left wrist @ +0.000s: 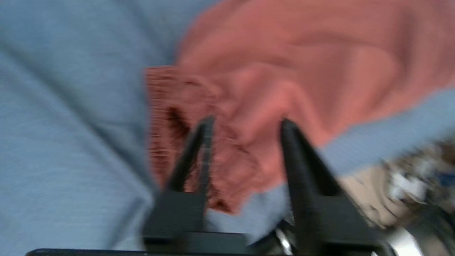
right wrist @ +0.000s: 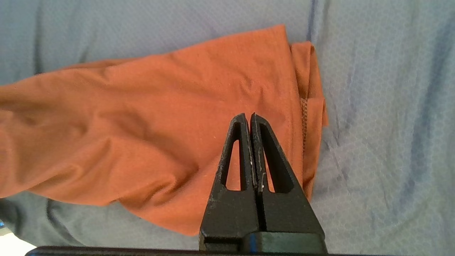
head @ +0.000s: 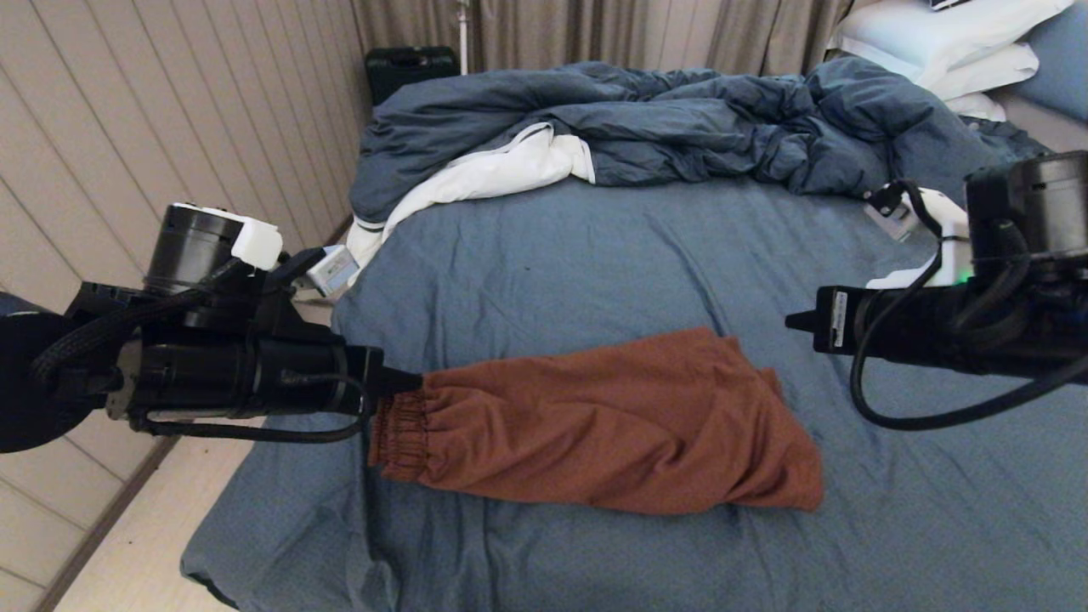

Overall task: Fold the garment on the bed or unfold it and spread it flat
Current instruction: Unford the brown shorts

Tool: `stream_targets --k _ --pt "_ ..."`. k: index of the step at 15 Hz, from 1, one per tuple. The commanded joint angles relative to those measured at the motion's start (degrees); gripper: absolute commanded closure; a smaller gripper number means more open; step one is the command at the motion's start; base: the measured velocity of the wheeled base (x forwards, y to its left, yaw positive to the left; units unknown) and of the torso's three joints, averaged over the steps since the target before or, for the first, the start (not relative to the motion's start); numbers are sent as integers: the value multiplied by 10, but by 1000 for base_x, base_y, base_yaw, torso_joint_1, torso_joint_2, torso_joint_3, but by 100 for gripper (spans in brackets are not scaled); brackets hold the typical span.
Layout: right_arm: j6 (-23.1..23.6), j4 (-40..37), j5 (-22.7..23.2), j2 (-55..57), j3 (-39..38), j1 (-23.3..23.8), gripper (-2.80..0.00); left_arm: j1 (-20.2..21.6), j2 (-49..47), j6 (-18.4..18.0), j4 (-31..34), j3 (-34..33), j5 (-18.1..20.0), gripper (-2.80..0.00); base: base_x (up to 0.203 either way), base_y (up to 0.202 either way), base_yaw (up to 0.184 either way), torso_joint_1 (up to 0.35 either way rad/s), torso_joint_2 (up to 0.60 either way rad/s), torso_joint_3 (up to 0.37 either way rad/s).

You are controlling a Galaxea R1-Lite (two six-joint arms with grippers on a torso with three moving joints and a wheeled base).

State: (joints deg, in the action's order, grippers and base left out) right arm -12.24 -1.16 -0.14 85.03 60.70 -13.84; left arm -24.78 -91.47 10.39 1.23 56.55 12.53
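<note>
The rust-brown garment (head: 595,425) lies folded lengthwise on the slate-blue bed (head: 578,263), with its gathered waistband to the left and its leg ends to the right. My left gripper (head: 411,383) sits at the waistband's upper corner. In the left wrist view this gripper (left wrist: 245,122) is open, its fingers spread over the bunched waistband of the garment (left wrist: 284,67). My right gripper (head: 793,321) hovers just above and right of the leg end. It is shut and empty (right wrist: 248,115) over the garment's hem area (right wrist: 142,124). Drawstring and graphic are hidden.
A rumpled dark blue duvet (head: 680,119) with white lining lies across the far part of the bed. White pillows (head: 935,42) are at the far right. A black case (head: 408,68) stands by the curtain. The bed's left edge drops to the floor (head: 127,527).
</note>
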Motion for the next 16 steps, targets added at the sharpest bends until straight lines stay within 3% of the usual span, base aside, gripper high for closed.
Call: stream_targets --k 1,16 --pt "-1 3 0 9 -5 3 0 -1 -7 2 0 1 -17 -280 0 0 0 0 0 0" --pt "0 53 0 36 -34 14 0 -4 -57 7 -75 -51 -22 -280 0 0 0 0 0 0"
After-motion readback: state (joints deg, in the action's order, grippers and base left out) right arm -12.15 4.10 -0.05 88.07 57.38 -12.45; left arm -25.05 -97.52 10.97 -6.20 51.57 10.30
